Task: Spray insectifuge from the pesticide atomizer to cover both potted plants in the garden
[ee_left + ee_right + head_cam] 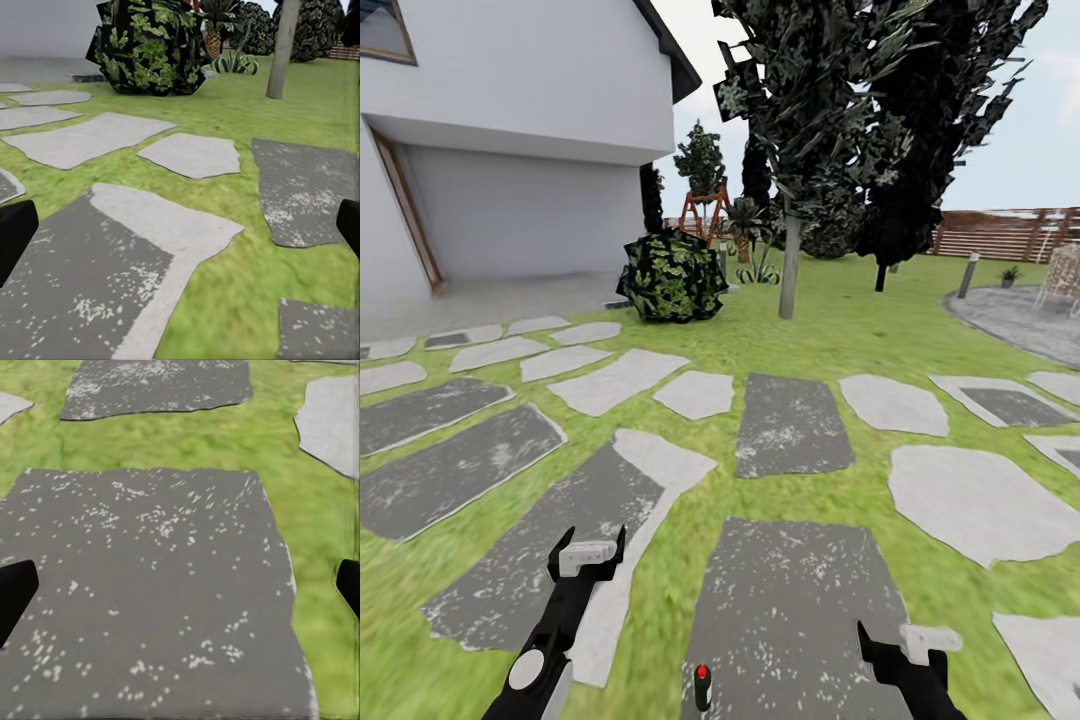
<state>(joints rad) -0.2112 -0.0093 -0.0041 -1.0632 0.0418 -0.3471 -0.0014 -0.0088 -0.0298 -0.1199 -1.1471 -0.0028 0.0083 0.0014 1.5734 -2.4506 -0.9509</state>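
I am on the garden lawn [830, 330] among stepping stones. The pesticide atomizer is in view, low between my grippers. A small dark-green plant [1010, 273], too far off to make out, stands low by the grey paving [1020, 320] at the far right; it may be one potted plant. My left gripper [588, 555] hangs open over a dark stone [530, 570], and its black fingertips [15, 232] stand wide apart with nothing between them. My right gripper [905, 640] is open too, above another dark stone [150, 585], also with nothing held.
A white house [510, 130] rises at the left, with a leafy bush [672, 275] beside it. Ahead stand a tree trunk [790, 265], dark trees, a striped spiky plant [760, 268] and a palm [743, 225]. A brown slatted fence [1000, 235], a bollard [967, 275] and a wicker seat [1063, 275] are at the right.
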